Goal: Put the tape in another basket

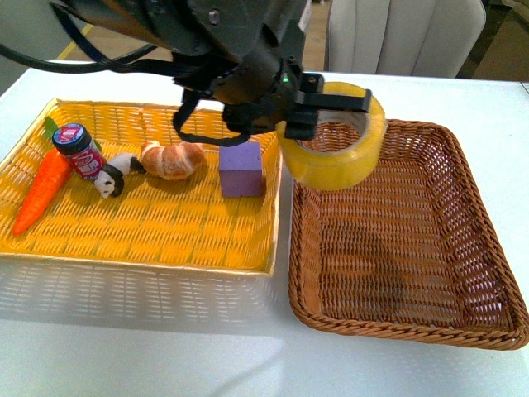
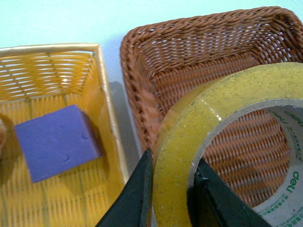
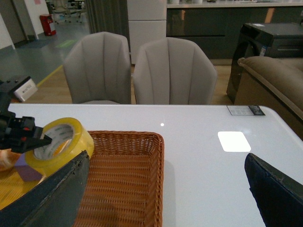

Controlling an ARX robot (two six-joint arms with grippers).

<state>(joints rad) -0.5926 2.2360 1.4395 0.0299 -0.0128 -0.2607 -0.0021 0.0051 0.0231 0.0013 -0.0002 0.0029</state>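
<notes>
My left gripper [image 1: 331, 106] is shut on the tape [image 1: 335, 157], a wide yellowish roll with a white printed core. It holds the roll in the air over the far left corner of the brown wicker basket [image 1: 488, 248]. In the left wrist view my gripper [image 2: 173, 189] has its two black fingers on either side of the tape's [image 2: 227, 109] wall, above the basket [image 2: 142, 71]. My right gripper [image 3: 165, 198] is open and empty, out over the white table beside the basket [image 3: 123, 189]; the tape [image 3: 71, 146] shows there too.
A yellow woven basket [image 1: 149, 240] stands left of the brown one. It holds a purple cube [image 1: 240, 169], a croissant [image 1: 172, 159], a panda toy [image 1: 111, 175], a small jar [image 1: 78, 150] and a carrot [image 1: 43, 188]. Grey chairs [image 3: 142, 71] stand behind the table.
</notes>
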